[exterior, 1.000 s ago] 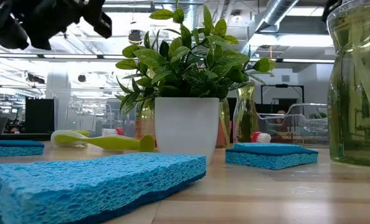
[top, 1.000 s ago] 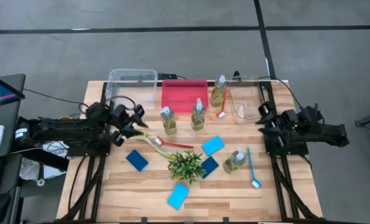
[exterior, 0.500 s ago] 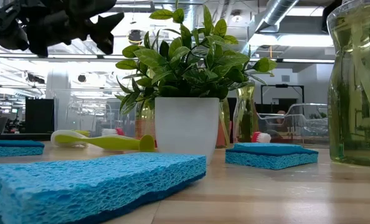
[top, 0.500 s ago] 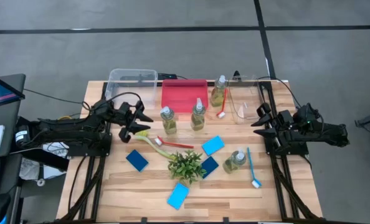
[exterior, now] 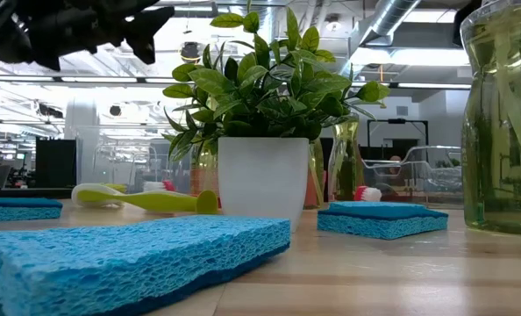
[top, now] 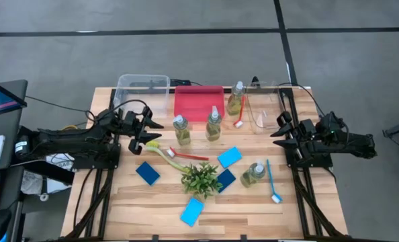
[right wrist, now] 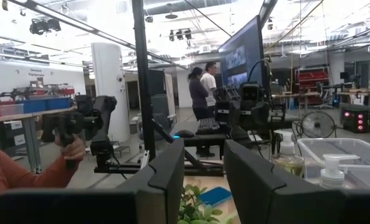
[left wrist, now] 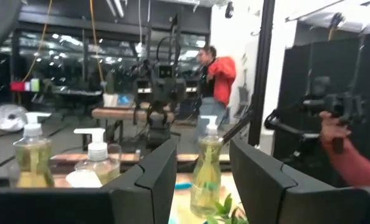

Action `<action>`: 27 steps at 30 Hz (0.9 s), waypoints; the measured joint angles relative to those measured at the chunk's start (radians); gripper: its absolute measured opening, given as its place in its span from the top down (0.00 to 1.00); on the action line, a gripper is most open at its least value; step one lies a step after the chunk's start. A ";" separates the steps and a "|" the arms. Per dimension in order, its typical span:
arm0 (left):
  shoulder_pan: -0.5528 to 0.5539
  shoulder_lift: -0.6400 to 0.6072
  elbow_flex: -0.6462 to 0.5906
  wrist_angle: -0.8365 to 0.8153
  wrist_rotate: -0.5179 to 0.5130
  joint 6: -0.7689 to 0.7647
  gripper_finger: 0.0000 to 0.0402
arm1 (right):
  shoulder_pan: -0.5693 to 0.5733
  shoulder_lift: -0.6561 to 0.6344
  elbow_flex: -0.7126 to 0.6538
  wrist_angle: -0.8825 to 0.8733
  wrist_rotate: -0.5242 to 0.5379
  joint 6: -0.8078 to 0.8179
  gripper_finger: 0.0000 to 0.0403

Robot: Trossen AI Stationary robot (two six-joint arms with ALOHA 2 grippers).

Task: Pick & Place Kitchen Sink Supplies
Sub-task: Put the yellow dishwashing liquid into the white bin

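Four clear bottles of yellow-green liquid stand upright on the table (top: pixel 181 130) (top: pixel 213 124) (top: pixel 236 99) (top: pixel 253 173). A yellow-green brush (top: pixel 160 149), a red brush (top: pixel 189 156) and a blue brush (top: pixel 272 180) lie flat on the wood. Another red brush (top: pixel 240 114) lies by the far bottle. Dark blue sponges (top: pixel 148 173) (top: pixel 225 180) and light blue sponges (top: pixel 230 157) (top: pixel 192 211) lie flat. My left gripper (top: pixel 149 131) (left wrist: pixel 200 180) hovers open above the table's left part, pointing roughly level at the bottles. My right gripper (top: pixel 280 128) (right wrist: pixel 203 180) hovers open at the right edge.
A potted green plant (top: pixel 201 177) stands mid-table among the sponges. A clear bin (top: pixel 142 91), a red bin (top: pixel 199 102) and another clear bin (top: pixel 267 107) line the far edge. People stand in the room beyond the table.
My left gripper has tipped up from slanting downward to about level and rolled, its fingertips now reaching a little farther toward the bottles. My right gripper has barely moved. Nothing on the table has moved.
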 joint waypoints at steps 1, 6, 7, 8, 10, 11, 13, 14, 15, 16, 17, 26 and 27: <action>-0.015 -0.001 0.018 -0.041 -0.022 0.018 0.63 | 0.000 0.000 0.000 -0.004 0.000 0.000 0.73; -0.107 0.000 0.114 -0.294 -0.224 0.098 0.63 | 0.000 0.045 0.049 -0.112 0.000 0.001 0.73; -0.124 0.000 0.123 -0.309 -0.257 0.107 0.63 | 0.000 0.060 0.057 -0.118 0.000 0.001 0.73; -0.138 0.000 0.126 -0.313 -0.276 0.119 0.63 | 0.001 0.076 0.062 -0.116 0.000 0.001 0.73; -0.160 0.000 0.128 -0.313 -0.282 0.139 0.63 | 0.007 0.102 0.066 -0.117 0.000 0.000 0.73; -0.169 0.000 0.128 -0.314 -0.282 0.146 0.63 | 0.013 0.115 0.067 -0.116 0.000 0.000 0.73; -0.178 0.000 0.128 -0.314 -0.282 0.148 0.63 | 0.030 0.131 0.068 -0.120 -0.003 -0.021 0.73; -0.180 0.000 0.128 -0.314 -0.284 0.148 0.63 | 0.041 0.136 0.068 -0.119 -0.004 -0.039 0.73; -0.179 0.000 0.128 -0.314 -0.285 0.148 0.63 | 0.052 0.137 0.067 -0.119 -0.005 -0.058 0.73; -0.179 0.000 0.128 -0.314 -0.284 0.148 0.63 | 0.063 0.137 0.068 -0.119 -0.006 -0.074 0.73; -0.179 0.000 0.128 -0.314 -0.285 0.148 0.63 | 0.075 0.137 0.068 -0.119 -0.007 -0.086 0.73; -0.179 0.000 0.128 -0.310 -0.285 0.148 0.63 | 0.163 0.127 0.068 -0.175 -0.006 -0.121 0.73; -0.179 0.000 0.128 -0.310 -0.285 0.148 0.63 | 0.168 0.127 0.068 -0.175 -0.003 -0.121 0.73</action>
